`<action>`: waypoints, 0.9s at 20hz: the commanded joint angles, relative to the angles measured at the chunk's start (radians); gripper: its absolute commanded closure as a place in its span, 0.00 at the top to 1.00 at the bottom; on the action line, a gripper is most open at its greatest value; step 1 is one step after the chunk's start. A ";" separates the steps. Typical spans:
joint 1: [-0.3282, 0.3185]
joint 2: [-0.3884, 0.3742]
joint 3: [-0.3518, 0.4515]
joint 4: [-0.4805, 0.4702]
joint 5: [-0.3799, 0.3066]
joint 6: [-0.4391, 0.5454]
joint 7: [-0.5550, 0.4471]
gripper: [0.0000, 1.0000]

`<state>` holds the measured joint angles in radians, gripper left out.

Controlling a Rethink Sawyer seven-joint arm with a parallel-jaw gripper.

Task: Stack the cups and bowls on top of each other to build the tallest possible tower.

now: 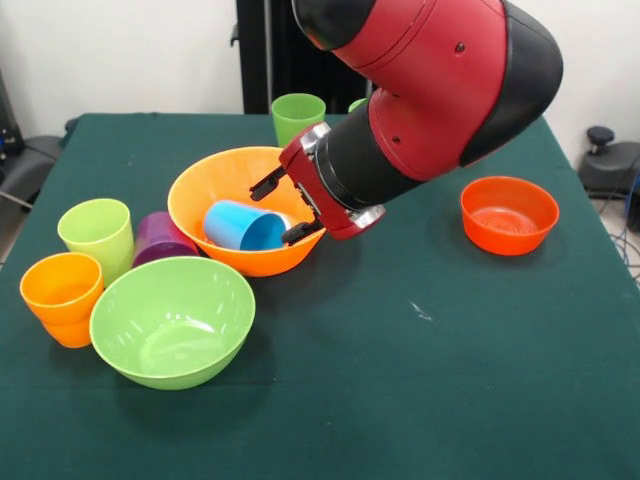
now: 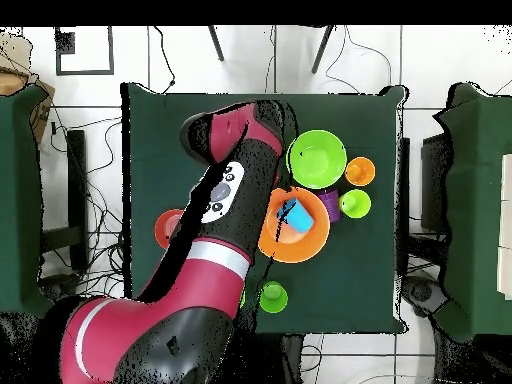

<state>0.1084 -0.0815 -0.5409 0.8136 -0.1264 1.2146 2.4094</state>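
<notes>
A large orange bowl [image 1: 240, 262] stands upright left of centre, with a blue cup [image 1: 243, 226] lying on its side inside it. My gripper [image 1: 285, 208] hangs open at the bowl's right rim, its black fingers [image 1: 268, 183] spread just right of the blue cup and holding nothing. In front stands the large lime-green bowl [image 1: 172, 320], empty. To its left are a lime cup [image 1: 97, 235], a purple cup [image 1: 160, 240] on its side, and an orange cup [image 1: 62, 297]. A darker green cup [image 1: 297, 117] stands at the back. The small red-orange bowl [image 1: 508, 214] sits alone at the right.
From overhead, the arm [image 2: 225, 190] crosses the table and half covers the red-orange bowl [image 2: 165, 228]. The orange bowl [image 2: 300, 250], lime-green bowl [image 2: 317, 157] and cups cluster on one side. Another green table [image 2: 475, 200] stands beyond a gap.
</notes>
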 commanded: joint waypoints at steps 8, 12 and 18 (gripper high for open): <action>0.003 -0.006 0.080 0.032 -0.092 -0.023 -0.144 1.00; 0.003 -0.006 0.079 0.035 -0.099 -0.013 -0.142 1.00; 0.002 -0.005 0.083 0.040 -0.099 0.000 -0.129 1.00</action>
<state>0.1084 -0.0988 -0.5412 0.8136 -0.1624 1.2146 2.4094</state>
